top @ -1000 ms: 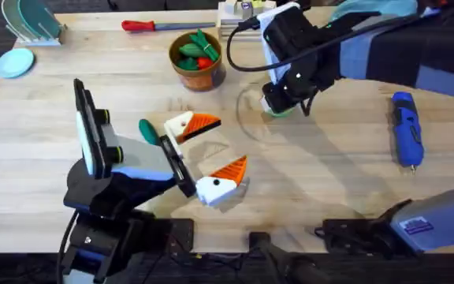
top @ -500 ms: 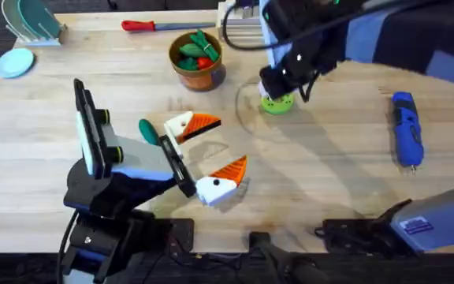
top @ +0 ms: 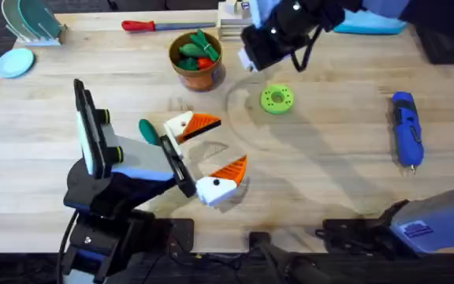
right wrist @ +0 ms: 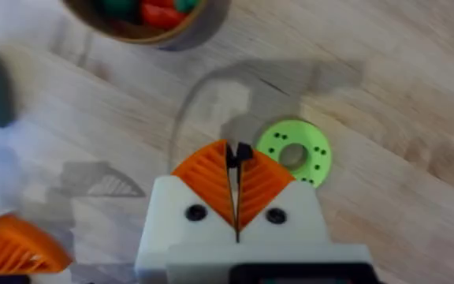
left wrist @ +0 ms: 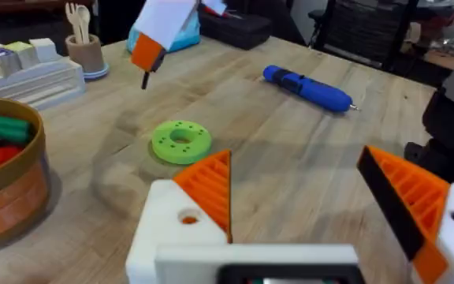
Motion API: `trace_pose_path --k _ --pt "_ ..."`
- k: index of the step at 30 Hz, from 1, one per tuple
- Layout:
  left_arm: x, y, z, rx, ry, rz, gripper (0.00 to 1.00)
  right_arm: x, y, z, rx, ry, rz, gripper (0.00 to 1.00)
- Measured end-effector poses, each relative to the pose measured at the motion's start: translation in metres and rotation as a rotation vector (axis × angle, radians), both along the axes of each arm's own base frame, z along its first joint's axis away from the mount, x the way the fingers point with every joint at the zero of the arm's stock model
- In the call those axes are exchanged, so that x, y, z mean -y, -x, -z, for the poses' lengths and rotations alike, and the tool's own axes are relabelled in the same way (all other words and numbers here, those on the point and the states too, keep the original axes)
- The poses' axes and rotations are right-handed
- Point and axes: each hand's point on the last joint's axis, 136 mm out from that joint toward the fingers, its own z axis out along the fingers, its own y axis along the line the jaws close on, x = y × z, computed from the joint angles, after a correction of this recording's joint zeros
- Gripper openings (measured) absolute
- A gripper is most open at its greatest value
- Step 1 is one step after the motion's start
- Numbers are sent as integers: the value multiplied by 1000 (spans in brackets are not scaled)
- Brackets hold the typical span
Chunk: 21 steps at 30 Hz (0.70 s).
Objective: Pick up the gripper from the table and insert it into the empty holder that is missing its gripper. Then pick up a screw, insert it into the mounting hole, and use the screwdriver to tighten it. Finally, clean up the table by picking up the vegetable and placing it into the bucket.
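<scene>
We judge the first step done: both white mounts of the left pincer (top: 223, 143) carry an orange wedge, so the gripper (left wrist: 211, 185) sits in its holder (left wrist: 164, 229). That pincer rests low on the tabletop (top: 329, 173) with its fingers spread wide and nothing between them.

The screw step looks half done. The right pincer (right wrist: 237, 162) is pressed together on a small dark piece at its very tips, which we take for the screw (right wrist: 241, 151) (it is too small to be sure). The mounting hole (left wrist: 187, 218) on the holder's face looks empty, so seating the screw and tightening it are left.

The right pincer hangs above the far side of the tabletop, just beyond the lime disc (top: 277, 99) and near the bucket (top: 197, 59). The holder lies well apart from it, toward the left arm, with the disc off to the right.

The screwdriver (top: 405, 130) lies untouched at the right side of the tabletop. The vegetable (top: 148, 130) lies just beside the holder, not yet in the bucket, so the clean-up remains too.
</scene>
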Motion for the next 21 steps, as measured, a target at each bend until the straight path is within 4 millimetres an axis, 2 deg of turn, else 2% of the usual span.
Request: trace_pose_path --k 10,21 --pt "0 0 0 0 0 0 992 -45 60 -31 -30 33 -190 6" --pt "0 0 0 0 0 0 992 -89 113 -34 -25 35 -366 6"
